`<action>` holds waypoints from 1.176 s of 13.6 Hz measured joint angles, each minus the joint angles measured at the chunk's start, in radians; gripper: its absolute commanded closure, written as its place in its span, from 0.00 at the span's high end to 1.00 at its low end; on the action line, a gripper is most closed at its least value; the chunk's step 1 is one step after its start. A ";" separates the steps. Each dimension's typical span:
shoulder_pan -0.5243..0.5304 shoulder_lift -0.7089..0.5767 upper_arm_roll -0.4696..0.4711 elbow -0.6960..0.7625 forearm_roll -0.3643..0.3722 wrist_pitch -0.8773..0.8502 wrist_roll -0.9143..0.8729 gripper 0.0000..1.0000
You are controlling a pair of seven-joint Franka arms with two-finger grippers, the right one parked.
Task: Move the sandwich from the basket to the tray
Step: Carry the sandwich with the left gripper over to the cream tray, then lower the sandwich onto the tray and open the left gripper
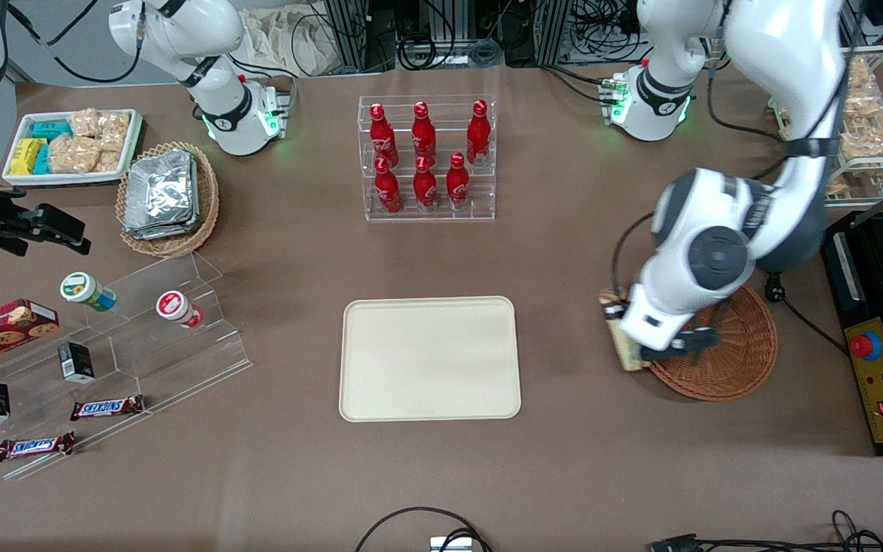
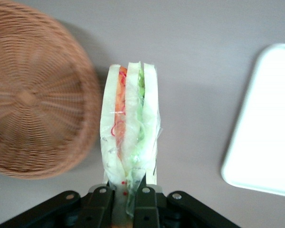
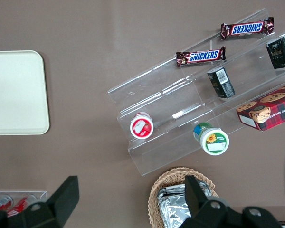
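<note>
While clamped upright by the gripper [image 2: 122,194], the sandwich [image 2: 129,124] hangs clear of the basket [image 2: 38,95] rim, ready for carriage to the tray [image 2: 266,123].

The working arm is glossy white with dark grey joint caps, a black cable looped beside it, a green-lit base, and a black claw [image 2: 127,192] with what look like silver screws

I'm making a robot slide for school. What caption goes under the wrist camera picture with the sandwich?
Gripper shut on the wrapped sandwich, between the empty wicker basket and the tray.
</note>
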 measured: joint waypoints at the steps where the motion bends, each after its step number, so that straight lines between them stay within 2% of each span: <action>1: -0.050 0.029 -0.002 0.033 0.000 0.000 -0.056 0.00; 5: -0.198 0.233 -0.006 0.207 0.002 0.056 -0.179 0.00; 7: -0.209 0.327 -0.005 0.282 0.002 0.094 -0.187 0.00; 10: -0.200 0.381 0.001 0.312 0.002 0.150 -0.183 0.01; 11: -0.200 0.386 0.001 0.313 0.002 0.164 -0.176 0.23; 12: -0.203 0.389 0.000 0.313 0.002 0.180 -0.162 0.58; 13: -0.206 0.393 -0.001 0.313 0.002 0.191 -0.143 1.00; 16: -0.209 0.403 -0.001 0.313 0.002 0.202 -0.101 1.00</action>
